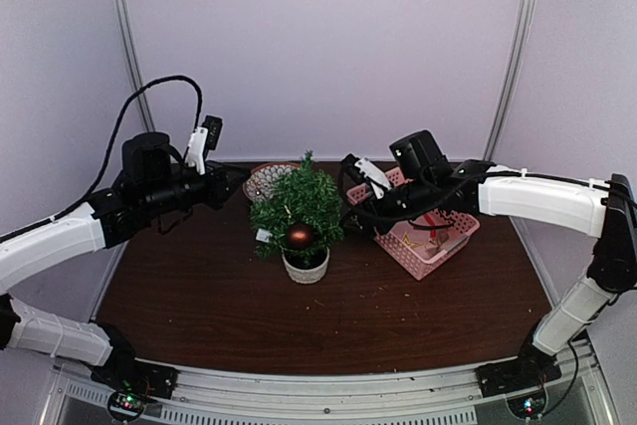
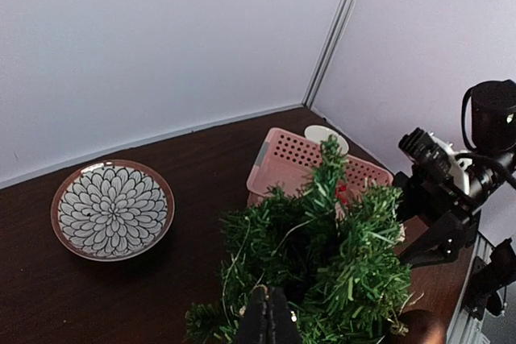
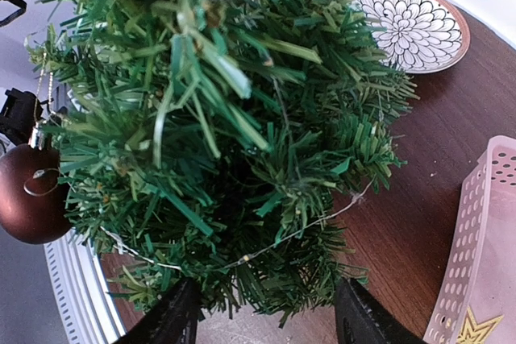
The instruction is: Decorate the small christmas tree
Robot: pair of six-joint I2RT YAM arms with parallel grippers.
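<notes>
Top external view: we see the small christmas tree [image 1: 299, 208] upright in its white pot [image 1: 306, 268] mid-table, with a brown bauble [image 1: 300, 236] on its near side. Our left gripper [image 2: 268, 320], jaws pressed together, sits at its left branches. Our right gripper [image 3: 268, 317] stands partly open around right-side foliage. Behind lie a patterned plate [image 1: 267, 181] and a pink basket [image 1: 428, 241].

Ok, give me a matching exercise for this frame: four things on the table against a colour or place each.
Things: 1 small christmas tree; 2 bauble; 3 basket; 4 dish.
Descriptions: A pink, perforated walls; B hangs low on the tree; C petal pattern, brown rim; D stands in a whitish pot.
Pairs: 1-D; 2-B; 3-A; 4-C.
</notes>
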